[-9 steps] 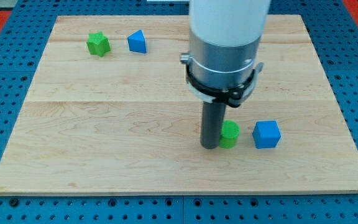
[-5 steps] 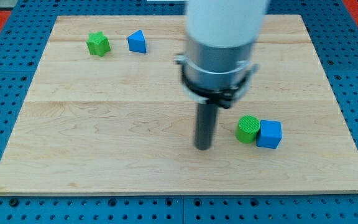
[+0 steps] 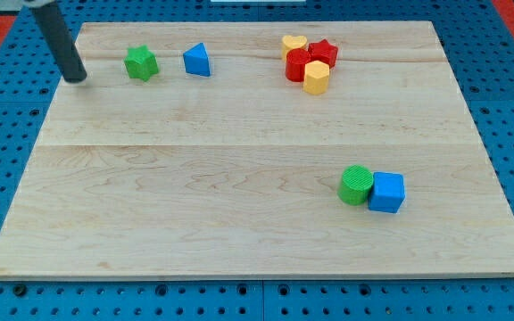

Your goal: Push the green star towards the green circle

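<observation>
The green star [image 3: 140,63] lies near the view's top left on the wooden board [image 3: 194,205]. My tip [image 3: 77,78] rests on the board just to the left of the star, apart from it by a small gap. The green circle [image 3: 356,185] sits at the lower right, touching a blue cube [image 3: 386,192] on its right side. The rod rises up and to the left out of view.
A blue triangle [image 3: 197,60] lies just right of the green star. At the top middle is a tight cluster: a yellow heart [image 3: 294,43], a red star [image 3: 324,52], a red block [image 3: 298,65] and a yellow block [image 3: 317,78].
The arm has swung from the middle of the board, beside the green circle, to the top left beside the green star. The cluster at the top is now uncovered. The green circle was pushed right against the blue cube.
</observation>
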{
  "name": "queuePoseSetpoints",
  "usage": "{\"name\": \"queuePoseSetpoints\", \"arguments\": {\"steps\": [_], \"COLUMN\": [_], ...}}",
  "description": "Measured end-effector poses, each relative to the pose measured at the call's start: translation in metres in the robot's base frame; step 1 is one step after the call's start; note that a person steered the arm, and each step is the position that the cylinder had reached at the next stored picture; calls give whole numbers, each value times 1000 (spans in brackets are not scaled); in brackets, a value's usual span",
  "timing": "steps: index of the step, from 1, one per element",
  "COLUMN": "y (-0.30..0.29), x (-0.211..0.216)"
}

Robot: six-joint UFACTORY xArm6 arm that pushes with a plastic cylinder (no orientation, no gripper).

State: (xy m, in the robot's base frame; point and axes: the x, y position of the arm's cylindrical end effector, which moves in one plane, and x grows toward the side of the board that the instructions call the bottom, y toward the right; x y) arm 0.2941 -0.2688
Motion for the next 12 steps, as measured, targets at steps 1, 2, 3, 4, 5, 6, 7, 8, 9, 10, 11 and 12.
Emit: {"name": "queuePoseSetpoints", "arguments": {"steps": [1, 2, 3, 4, 5, 6, 7, 8, 9, 10, 11, 12], "y": [0, 30, 50, 66, 78, 81, 84, 97, 121, 139, 151, 172], "x": [-56, -60, -60, -52, -31, -7, 6, 18, 36, 62, 90, 116]}}
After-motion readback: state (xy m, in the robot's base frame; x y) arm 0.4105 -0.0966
